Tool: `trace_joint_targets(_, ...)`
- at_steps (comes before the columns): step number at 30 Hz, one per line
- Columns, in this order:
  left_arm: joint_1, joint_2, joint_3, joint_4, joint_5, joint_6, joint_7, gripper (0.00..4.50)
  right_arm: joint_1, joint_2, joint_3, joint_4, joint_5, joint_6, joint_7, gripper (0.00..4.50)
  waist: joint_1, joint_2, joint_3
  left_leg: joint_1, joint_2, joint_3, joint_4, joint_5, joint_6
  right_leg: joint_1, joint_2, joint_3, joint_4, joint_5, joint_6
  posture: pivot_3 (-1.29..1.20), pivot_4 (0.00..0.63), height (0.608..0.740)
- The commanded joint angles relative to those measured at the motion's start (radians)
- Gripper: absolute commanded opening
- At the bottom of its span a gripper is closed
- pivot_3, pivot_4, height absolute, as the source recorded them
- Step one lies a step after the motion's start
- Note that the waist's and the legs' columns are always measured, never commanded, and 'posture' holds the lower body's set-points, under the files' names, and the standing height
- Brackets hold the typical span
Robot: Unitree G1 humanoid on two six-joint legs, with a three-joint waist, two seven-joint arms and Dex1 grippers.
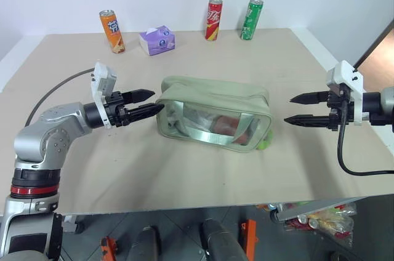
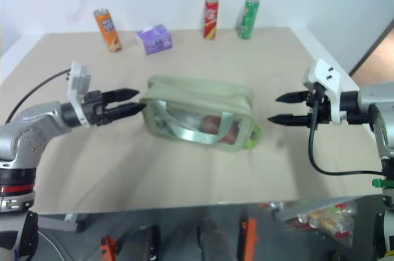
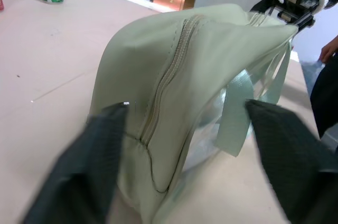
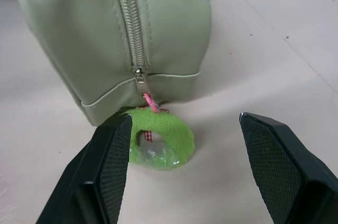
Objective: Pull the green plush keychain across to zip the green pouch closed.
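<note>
The green pouch (image 1: 212, 116) stands upright mid-table, clear panel and strap facing me. Its zipper (image 4: 129, 23) runs shut down to the pull (image 4: 139, 75) at the pouch's right end. From the pull, on a pink cord, the green plush keychain (image 4: 161, 137) rests on the table; it peeks out at the pouch's lower right corner (image 1: 265, 144). My left gripper (image 1: 148, 102) is open at the pouch's left end, fingers (image 3: 95, 166) either side of it. My right gripper (image 1: 289, 109) is open, off the pouch's right end, holding nothing.
Along the far edge stand an orange can (image 1: 112, 31), a purple tissue pack (image 1: 157, 40), a red can (image 1: 213, 20) and a green can (image 1: 251, 20). The table's right edge (image 1: 345, 70) is close behind my right hand. Colourful packets (image 1: 320, 215) lie below the front right corner.
</note>
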Motion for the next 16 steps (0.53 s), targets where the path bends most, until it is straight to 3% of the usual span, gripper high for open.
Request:
trace_joint_targets(1, 0.103, 0.136, 0.076, -0.026, 0.001, 0.007, -0.093, 4.48, -0.031, -0.020, -0.044, -0.009, 0.022, 0.001, -0.009, 3.35, -0.003, 0.000, 0.000, 0.000, 0.000, 0.000, -0.001, 0.000, 0.000, 0.000, 0.000, 0.000, 0.000, 0.000, 0.000, 0.00, 0.150, 0.740)
trace_joint_targets(3, 0.176, 0.207, 0.111, -0.016, 0.021, -0.019, -0.130, 4.48, -0.039, -0.019, -0.057, 0.003, 0.036, 0.007, -0.009, 3.35, -0.008, 0.000, 0.000, 0.001, 0.001, 0.002, -0.003, 0.000, 0.000, -0.002, 0.000, 0.001, 0.000, -0.001, -0.001, 0.00, 0.150, 0.740)
trace_joint_targets(6, 0.220, 0.233, 0.198, 0.011, -0.015, -0.023, -0.128, 4.48, -0.045, -0.015, -0.081, 0.013, 0.064, 0.028, -0.018, 3.35, 0.000, 0.000, 0.000, 0.001, 0.001, 0.002, -0.004, 0.000, 0.000, -0.002, 0.000, 0.000, 0.000, -0.002, -0.003, 0.00, 0.150, 0.740)
trace_joint_targets(10, 0.201, 0.187, 0.346, 0.021, -0.121, 0.037, -0.032, 4.48, -0.025, 0.013, -0.145, 0.009, 0.126, 0.069, -0.060, 3.35, 0.005, -0.002, 0.001, -0.001, 0.001, 0.002, -0.001, 0.000, 0.000, -0.002, -0.001, -0.001, 0.000, -0.002, -0.003, 0.00, 0.150, 0.740)
trace_joint_targets(16, 0.227, 0.118, 0.342, -0.049, -0.147, 0.056, 0.066, 4.48, 0.044, 0.079, -0.276, -0.097, 0.254, 0.172, -0.163, 3.35, 0.005, -0.004, 0.002, -0.002, 0.001, 0.003, -0.001, 0.000, 0.000, 0.000, -0.002, -0.001, -0.001, -0.002, -0.002, 0.00, 0.150, 0.740)
